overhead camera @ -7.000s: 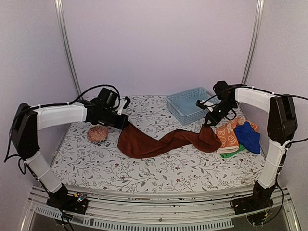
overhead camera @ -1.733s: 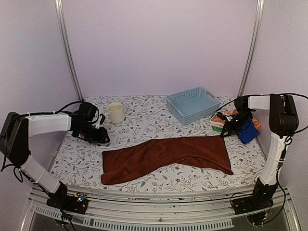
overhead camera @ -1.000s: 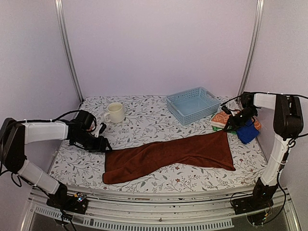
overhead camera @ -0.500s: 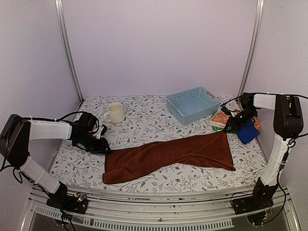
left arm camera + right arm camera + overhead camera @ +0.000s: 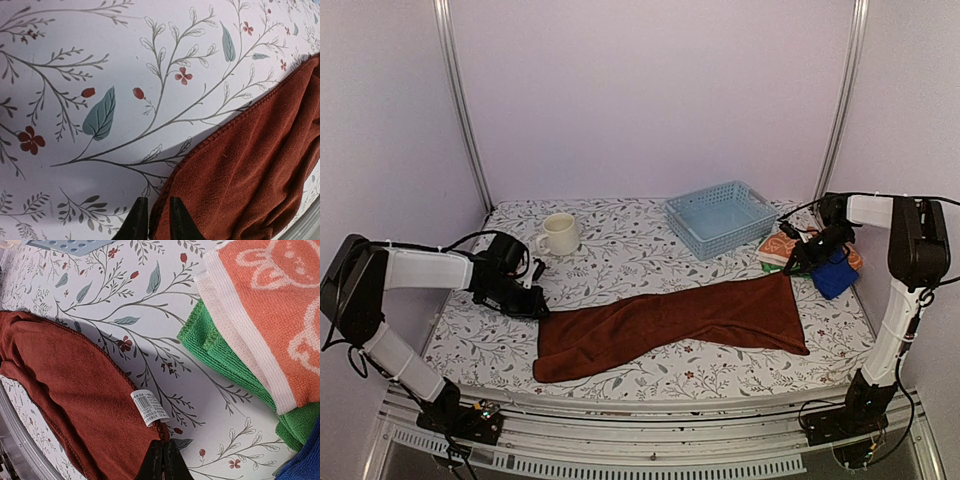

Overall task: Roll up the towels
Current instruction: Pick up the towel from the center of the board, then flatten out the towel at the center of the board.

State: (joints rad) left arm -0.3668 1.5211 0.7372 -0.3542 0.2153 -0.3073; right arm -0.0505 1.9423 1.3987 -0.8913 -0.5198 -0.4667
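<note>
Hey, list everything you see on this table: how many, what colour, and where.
rust-brown towel: one, stretched out but rumpled, front centre
orange towel: one, white-patterned, right-side pile, lying on the green one
green towel: one, under the orange one
blue towel: one, royal blue, right edge of the pile
basket: one, pale blue lattice, back right
mug: one, cream, back left
tablecloth: one, white floral, covering the table
left gripper: black, fingers nearly together astride the brown towel's far left corner
right gripper: black, shut on its far right corner
</note>
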